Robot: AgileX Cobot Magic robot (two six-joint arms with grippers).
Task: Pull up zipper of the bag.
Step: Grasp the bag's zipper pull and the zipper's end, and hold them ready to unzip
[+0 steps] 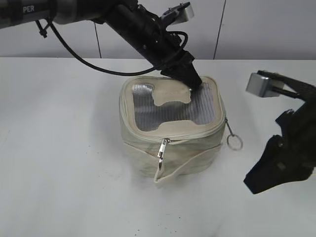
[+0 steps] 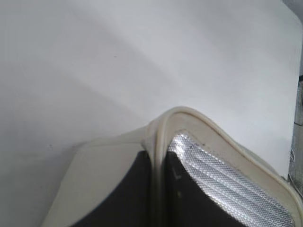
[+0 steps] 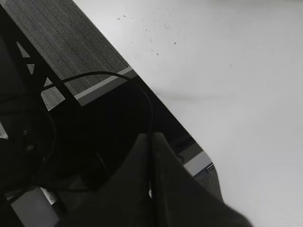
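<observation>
The cream bag [image 1: 143, 158] stands mid-table, its silvery mesh window [image 1: 145, 111] facing up. My left gripper [image 1: 193, 85] reaches in from the upper left and is shut on the bag's raised top edge at the back right. In the left wrist view the cream edge [image 2: 160, 142] runs between the dark fingers [image 2: 125, 194], with the mesh [image 2: 227, 182] beside it. One zipper pull [image 1: 163, 153] hangs at the bag's front. A second pull's ring [image 1: 234, 142] hangs at its right side. My right gripper [image 1: 253, 182] hovers right of the bag, shut and empty, fingertips [image 3: 158, 142] pressed together.
The white table [image 1: 59, 148] surrounds the bag. The right wrist view shows the table's edge [image 3: 156, 101] with dark floor and a cable [image 3: 109, 75] beyond it. A grey wall stands behind the table.
</observation>
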